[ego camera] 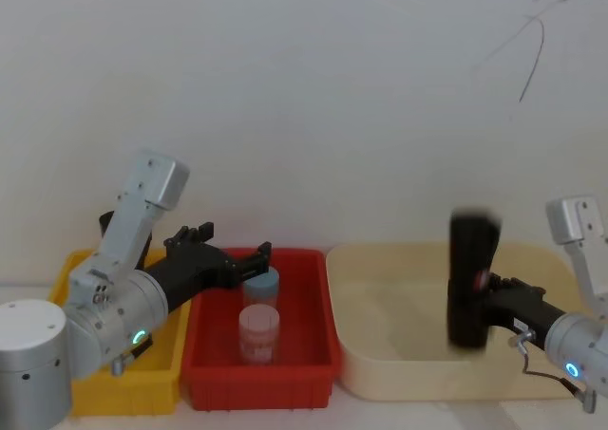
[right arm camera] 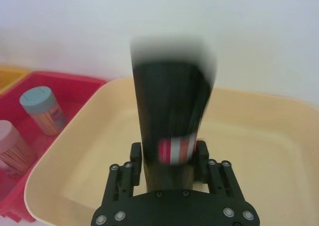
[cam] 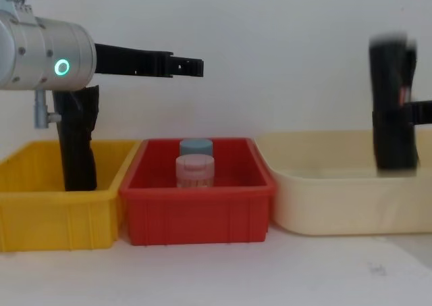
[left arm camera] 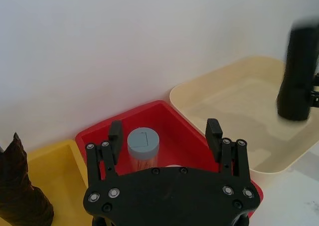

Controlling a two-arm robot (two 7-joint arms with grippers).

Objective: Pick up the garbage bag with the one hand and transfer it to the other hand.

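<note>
Black fingers of the right gripper [right arm camera: 168,155] are clamped on the garbage bag [right arm camera: 169,101]. The roll is upright, its sticker facing the wrist and its top lost in blur, over the beige tub's [ego camera: 427,381] right half. The left gripper [left arm camera: 164,131] is spread wide and empty above the red bin [ego camera: 256,384], half-covering the jars [ego camera: 258,326].

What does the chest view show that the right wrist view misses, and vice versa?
Chest view adds: the open left gripper reaching above the red plastic bin, and a rumpled black roll standing in the yellow bin. Right wrist view adds: the right gripper clamping both sides of the smooth black garbage bag roll at its red-and-white sticker. Both: that roll upright over the cream tub, and two lidded jars in the red bin.
</note>
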